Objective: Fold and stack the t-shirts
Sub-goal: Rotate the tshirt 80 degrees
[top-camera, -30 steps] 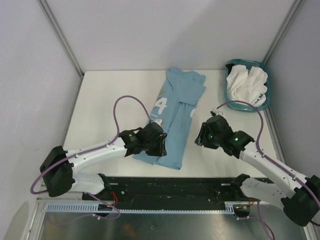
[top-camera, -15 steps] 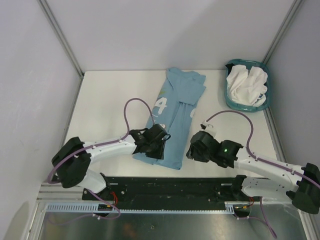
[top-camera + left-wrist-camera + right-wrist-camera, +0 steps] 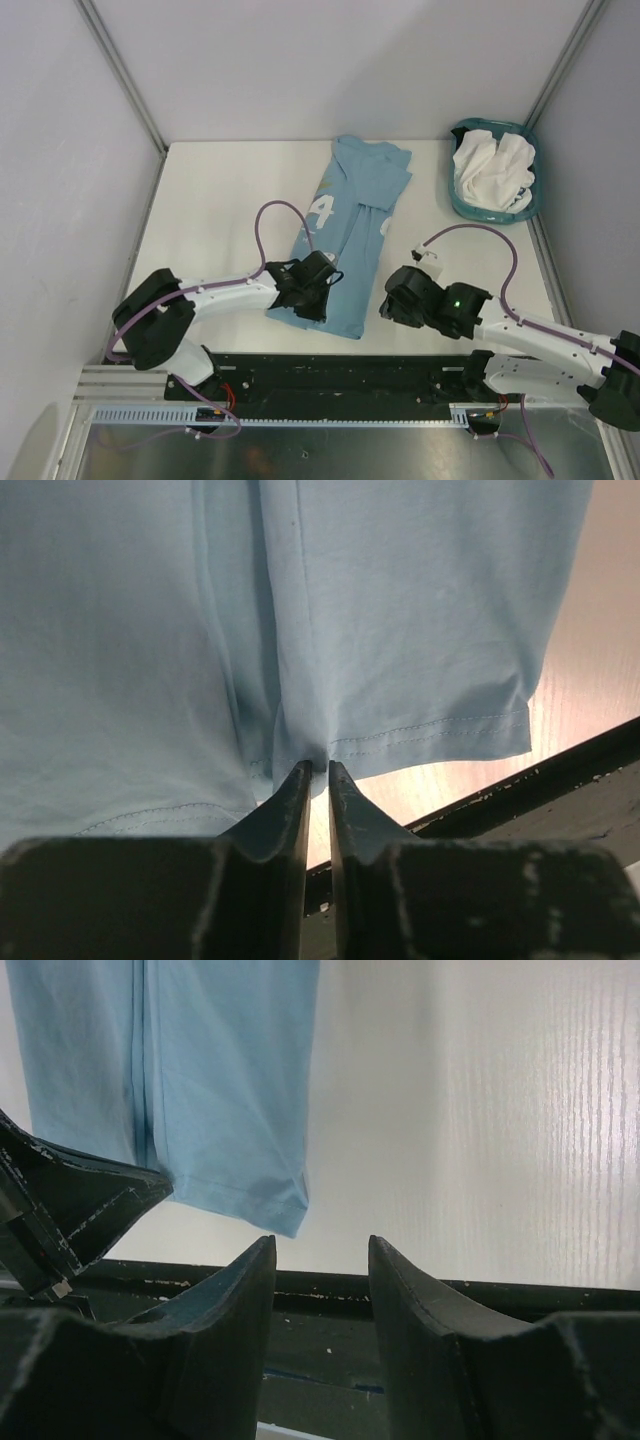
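The light blue t-shirt (image 3: 350,215) with a white "4" lies folded lengthwise in the middle of the table, its hem toward the near edge. My left gripper (image 3: 318,298) sits at the hem's left half. In the left wrist view it (image 3: 320,768) is shut on a bunched fold of the blue t-shirt's (image 3: 400,630) hem. My right gripper (image 3: 387,308) stands open just right of the hem's right corner, low over the table's front edge. In the right wrist view that gripper (image 3: 320,1245) has nothing between its fingers, and the blue corner (image 3: 270,1200) lies up and left of it. White t-shirts (image 3: 490,170) lie crumpled in the basket.
A teal plastic basket (image 3: 528,205) stands at the back right corner of the white table (image 3: 220,200). A black rail (image 3: 400,365) runs along the table's near edge, right under both grippers. Grey walls close in the left, back and right.
My left gripper dropped down to the near hem and its jaws closed on the cloth. The right arm swung down and left to the table's front edge, staying open.
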Robot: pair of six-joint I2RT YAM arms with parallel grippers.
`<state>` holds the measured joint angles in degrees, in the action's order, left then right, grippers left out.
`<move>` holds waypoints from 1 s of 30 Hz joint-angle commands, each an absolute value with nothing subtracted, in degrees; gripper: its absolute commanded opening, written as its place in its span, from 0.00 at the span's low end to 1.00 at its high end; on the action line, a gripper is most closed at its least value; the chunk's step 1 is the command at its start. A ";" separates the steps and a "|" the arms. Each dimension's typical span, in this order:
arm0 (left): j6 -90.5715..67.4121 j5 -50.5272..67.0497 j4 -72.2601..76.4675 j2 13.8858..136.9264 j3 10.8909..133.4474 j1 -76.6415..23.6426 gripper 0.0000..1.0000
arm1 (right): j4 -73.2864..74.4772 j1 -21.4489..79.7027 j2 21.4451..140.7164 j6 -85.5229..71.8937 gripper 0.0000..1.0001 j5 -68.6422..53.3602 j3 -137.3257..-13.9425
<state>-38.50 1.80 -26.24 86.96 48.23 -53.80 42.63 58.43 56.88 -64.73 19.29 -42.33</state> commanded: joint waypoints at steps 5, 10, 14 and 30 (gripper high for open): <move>-38.56 1.28 -25.17 83.66 45.29 -53.28 0.01 | 45.96 58.86 53.80 -67.19 0.46 22.73 -41.76; -40.43 1.47 -25.62 78.83 42.63 -52.78 0.00 | 45.37 59.30 53.83 -67.41 0.46 22.29 -40.85; -40.72 1.73 -26.17 77.21 41.61 -52.67 0.00 | 42.67 59.95 55.09 -67.62 0.47 21.12 -39.10; -41.19 2.04 -27.24 76.42 40.95 -50.62 0.07 | 29.01 67.28 66.06 -71.34 0.47 18.81 -36.39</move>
<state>-40.56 1.76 -26.28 78.08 40.16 -51.18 34.11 64.90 64.18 -68.20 18.09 -36.42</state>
